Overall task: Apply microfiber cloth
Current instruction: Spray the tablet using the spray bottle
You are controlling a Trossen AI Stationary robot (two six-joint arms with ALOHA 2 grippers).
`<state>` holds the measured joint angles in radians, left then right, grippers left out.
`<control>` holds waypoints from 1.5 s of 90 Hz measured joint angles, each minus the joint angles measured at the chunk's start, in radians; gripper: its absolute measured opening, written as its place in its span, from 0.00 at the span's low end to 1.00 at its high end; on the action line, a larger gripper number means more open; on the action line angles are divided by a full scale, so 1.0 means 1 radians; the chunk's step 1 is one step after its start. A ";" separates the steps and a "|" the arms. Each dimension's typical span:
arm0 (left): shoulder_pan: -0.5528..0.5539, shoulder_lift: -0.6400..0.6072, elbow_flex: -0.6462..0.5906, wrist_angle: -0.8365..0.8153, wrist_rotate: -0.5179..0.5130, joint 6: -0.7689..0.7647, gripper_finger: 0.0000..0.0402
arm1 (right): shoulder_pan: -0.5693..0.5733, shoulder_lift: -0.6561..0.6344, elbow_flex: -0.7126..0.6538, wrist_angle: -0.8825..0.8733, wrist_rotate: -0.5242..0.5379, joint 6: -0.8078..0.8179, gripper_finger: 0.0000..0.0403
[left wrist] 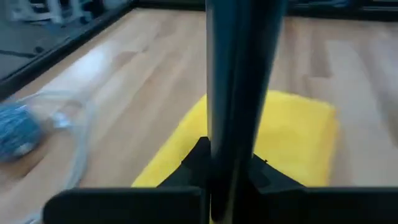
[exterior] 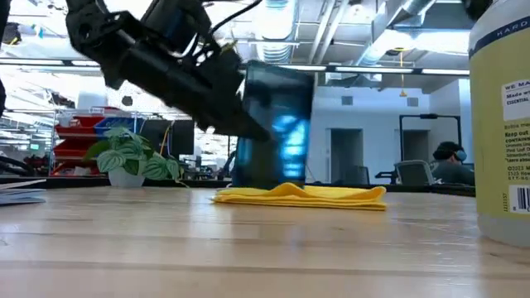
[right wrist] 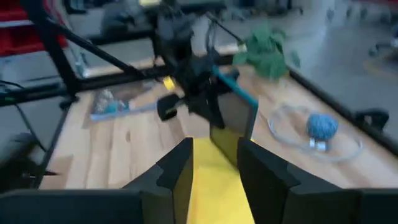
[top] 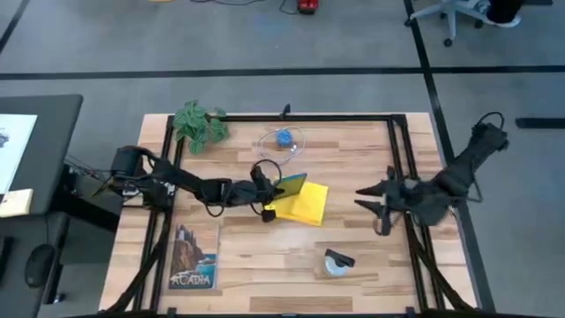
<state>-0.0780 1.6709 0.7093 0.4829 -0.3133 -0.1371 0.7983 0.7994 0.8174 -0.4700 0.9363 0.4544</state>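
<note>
The yellow microfiber cloth [top: 305,205] lies flat on the table's middle, also showing in the low view [exterior: 306,195]. My left gripper [top: 265,196] is shut on a dark tablet [top: 291,185] with a teal edge. The tablet stands on edge at the cloth's far left corner [exterior: 277,124]. Whether its lower edge rests on the cloth, I cannot tell. My right gripper [top: 360,200] waits open to the cloth's right, nothing between its fingers [right wrist: 214,152]. My left gripper pinches the tablet's two flat faces between its two fingers, at the tablet's left edge [left wrist: 231,155]. The fingers [left wrist: 198,160] slant down from the table's left. The tablet [left wrist: 242,74] stands upright over the cloth [left wrist: 292,137].
A potted plant [top: 199,124] stands at the far left. A blue ball in a clear ring [top: 283,139] lies at the far middle. A booklet [top: 195,257] lies near left. A bottle [top: 336,263] stands near the front, looming at the right [exterior: 501,124].
</note>
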 joint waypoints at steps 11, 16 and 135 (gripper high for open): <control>0.010 0.038 0.057 -0.046 0.098 -0.032 0.01 | 0.089 0.001 0.065 -0.034 -0.013 -0.033 0.18; 0.010 0.056 0.068 -0.046 0.099 -0.014 0.01 | 0.124 0.001 0.111 -0.076 -0.073 -0.018 0.16; 0.008 0.081 0.087 -0.043 0.083 -0.002 0.02 | 0.231 0.907 0.209 0.512 -0.232 0.535 0.27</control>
<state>-0.0704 1.7523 0.7967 0.4404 -0.2304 -0.1387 1.0292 1.7061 1.0268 0.0420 0.7046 0.9897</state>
